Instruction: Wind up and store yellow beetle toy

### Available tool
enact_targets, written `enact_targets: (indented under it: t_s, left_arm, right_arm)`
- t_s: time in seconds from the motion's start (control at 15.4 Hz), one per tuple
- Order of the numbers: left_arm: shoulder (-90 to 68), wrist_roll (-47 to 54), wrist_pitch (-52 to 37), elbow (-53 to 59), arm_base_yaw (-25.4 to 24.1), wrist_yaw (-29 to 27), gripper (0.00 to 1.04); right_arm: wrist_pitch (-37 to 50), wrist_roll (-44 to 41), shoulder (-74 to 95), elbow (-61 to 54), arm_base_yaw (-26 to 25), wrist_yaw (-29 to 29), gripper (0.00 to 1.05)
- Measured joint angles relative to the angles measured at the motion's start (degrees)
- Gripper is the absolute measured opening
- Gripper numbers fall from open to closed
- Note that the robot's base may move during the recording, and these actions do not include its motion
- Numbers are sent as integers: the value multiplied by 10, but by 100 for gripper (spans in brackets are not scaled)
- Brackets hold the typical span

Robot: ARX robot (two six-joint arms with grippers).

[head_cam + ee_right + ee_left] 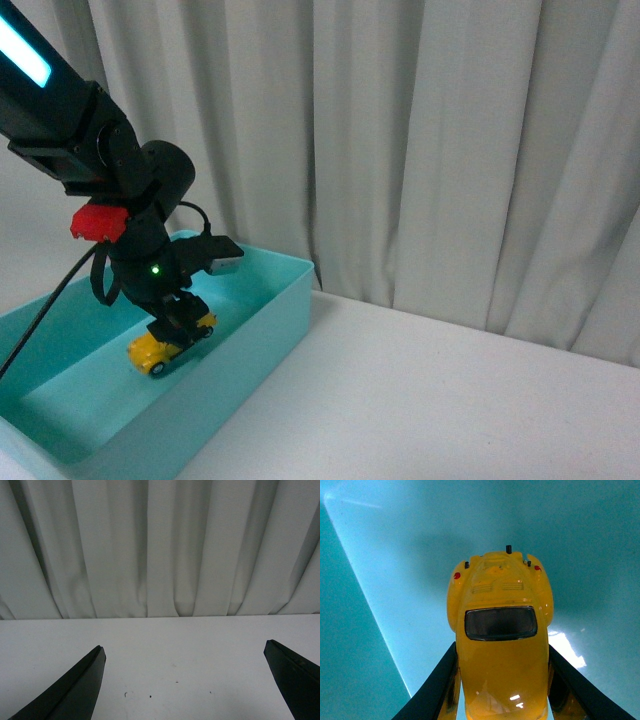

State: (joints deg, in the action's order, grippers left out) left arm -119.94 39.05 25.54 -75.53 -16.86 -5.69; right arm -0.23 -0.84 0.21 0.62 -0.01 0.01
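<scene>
The yellow beetle toy [160,347] is a small glossy yellow car with dark windows. It is low inside the teal bin [270,325] at the left, at or just above its floor. My left gripper [178,325] is shut on the car's sides from above. In the left wrist view the car [500,645] fills the middle between the two black fingers [437,685], over the bin's teal floor [395,555]. My right gripper [185,652] is open and empty over the white table; it is out of the front view.
The white table [450,400] stretches to the right of the bin. A pale pleated curtain [450,150] hangs along the table's far edge. It also shows in the right wrist view [160,545]. The left arm's black cable [40,320] runs over the bin's left side.
</scene>
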Motion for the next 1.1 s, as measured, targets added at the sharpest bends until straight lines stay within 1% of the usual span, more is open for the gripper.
enact_targets:
  t_s: [0.06,0.13,0.26,0.39,0.45,0.58,0.71,0.84,0.97,1.04,1.1]
  left_arm:
    - [-3,-1,0,-1,-5,-5,41]
    - [-8,-4,0,-7,-10,-6,48]
    - [-9,-5,1,-16,-17,-8,66]
    - [-9,-14,11,-24,-17,9,93]
    - [-5,-14,14,-24,-13,22,99]
    - [40,-15,-5,-8,-8,68,98]
    - [134,5,-19,23,-16,116,98]
    - [211,17,-35,59,-45,180,98]
    - [338,19,-28,103,-87,273,98]
    - [437,-37,-204,181,-110,322,90]
    - [540,-154,-361,298,-115,334,76]
  right_arm:
    - [0,0,0,0,0,0,98]
    - [0,0,0,0,0,0,98]
    - [0,0,0,0,0,0,98]
    - [0,0,0,0,0,0,98]
    - [0,0,0,0,0,0,98]
    - [0,0,0,0,0,0,98]
    - [0,0,0,0,0,0,98]
    - [0,0,0,0,0,0,98]
    - [0,0,0,0,0,0,98]
    - [0,0,0,0,0,0,98]
    - [0,0,0,0,0,0,98]
